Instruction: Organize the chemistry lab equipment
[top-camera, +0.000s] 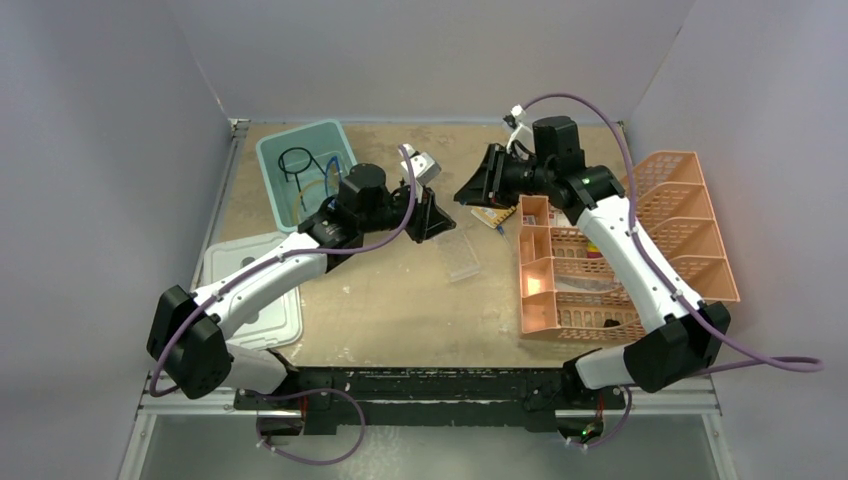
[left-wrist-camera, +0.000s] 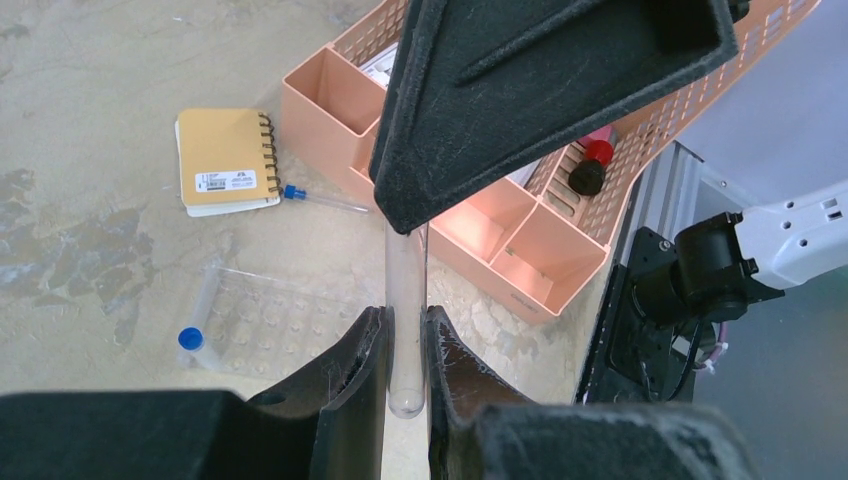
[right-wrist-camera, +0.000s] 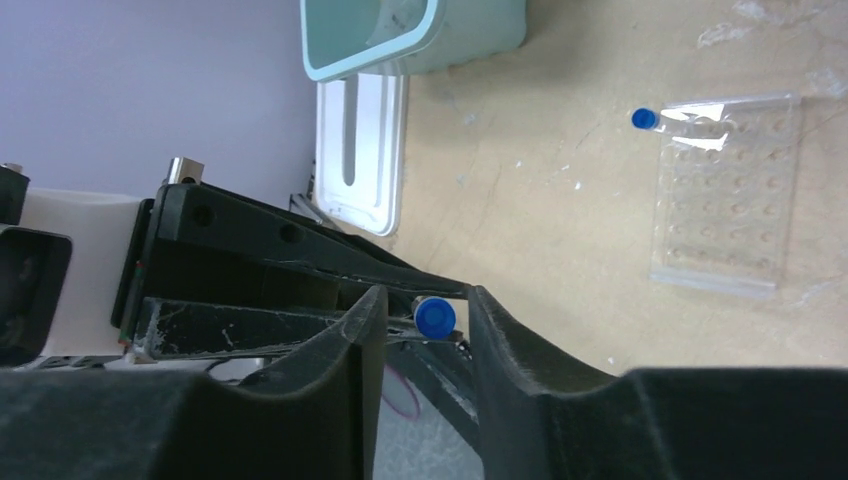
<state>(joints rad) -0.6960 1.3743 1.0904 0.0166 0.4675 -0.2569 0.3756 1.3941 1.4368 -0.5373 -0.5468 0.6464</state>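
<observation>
My left gripper (top-camera: 440, 218) is shut on a clear tube (left-wrist-camera: 406, 300), held above the table between the teal tub and the orange tray. In the left wrist view the tube stands between my fingertips (left-wrist-camera: 406, 325). My right gripper (top-camera: 470, 192) faces the left one; it is open, its fingertips (right-wrist-camera: 425, 300) on either side of that tube's blue cap (right-wrist-camera: 435, 316). The clear rack (top-camera: 462, 255) lies flat on the table with a blue-capped tube (left-wrist-camera: 195, 340) against its edge. Another blue-capped tube (left-wrist-camera: 320, 200) lies beside a yellow notebook (left-wrist-camera: 225, 160).
The teal tub (top-camera: 268, 165) at the back left holds a black wire ring (top-camera: 296, 160) and other items. Its white lid (top-camera: 250, 290) lies at the left front. The orange tiered tray (top-camera: 560, 300) stands on the right, with red and black small items (left-wrist-camera: 592, 165) in it.
</observation>
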